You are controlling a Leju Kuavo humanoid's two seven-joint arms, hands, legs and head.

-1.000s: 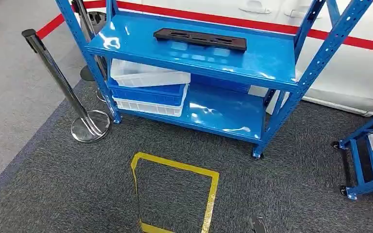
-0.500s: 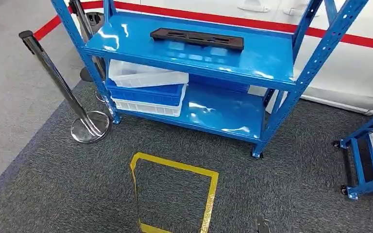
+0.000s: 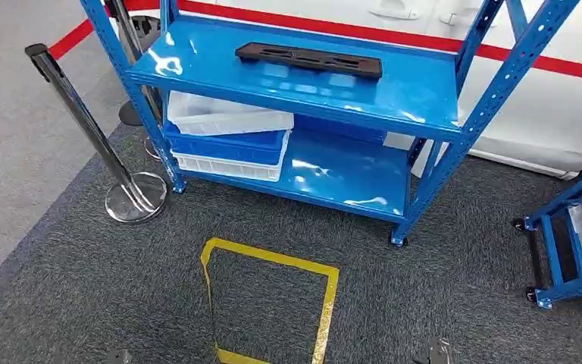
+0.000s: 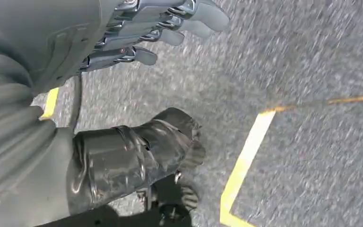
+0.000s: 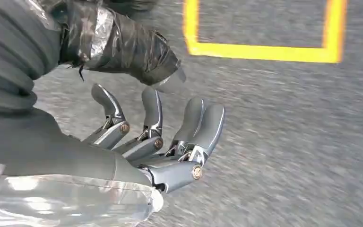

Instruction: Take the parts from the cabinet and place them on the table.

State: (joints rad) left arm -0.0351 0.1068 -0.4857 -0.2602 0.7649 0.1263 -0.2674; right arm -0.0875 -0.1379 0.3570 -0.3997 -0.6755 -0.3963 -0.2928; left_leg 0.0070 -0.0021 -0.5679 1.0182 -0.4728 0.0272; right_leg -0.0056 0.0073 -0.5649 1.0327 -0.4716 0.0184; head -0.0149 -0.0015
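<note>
Plastic, probably stiff and light, is making up the long flat black part (image 3: pixel 308 60) lying on the blue cabinet's top shelf (image 3: pixel 417 95), likely best taken near mid-length, while left hand (image 4: pixel 137 33) and right hand (image 5: pixel 160 142) are hanging open, holding nothing.

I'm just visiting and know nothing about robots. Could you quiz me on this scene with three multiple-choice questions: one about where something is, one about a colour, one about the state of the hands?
1. Where does the dark part lie?
A. top shelf of the blue rack
B. carpet
C. inside a bin

2. What colour is the tape rectangle on the floor?
A. red
B. yellow
C. white

3. What are the left hand and right hand holding?
A. the part
B. a bin
C. nothing

Answers: 1 A, it rests flat on the top shelf. 2 B, the outline is yellow. 3 C, both hands' fingers are spread over bare carpet.
</note>
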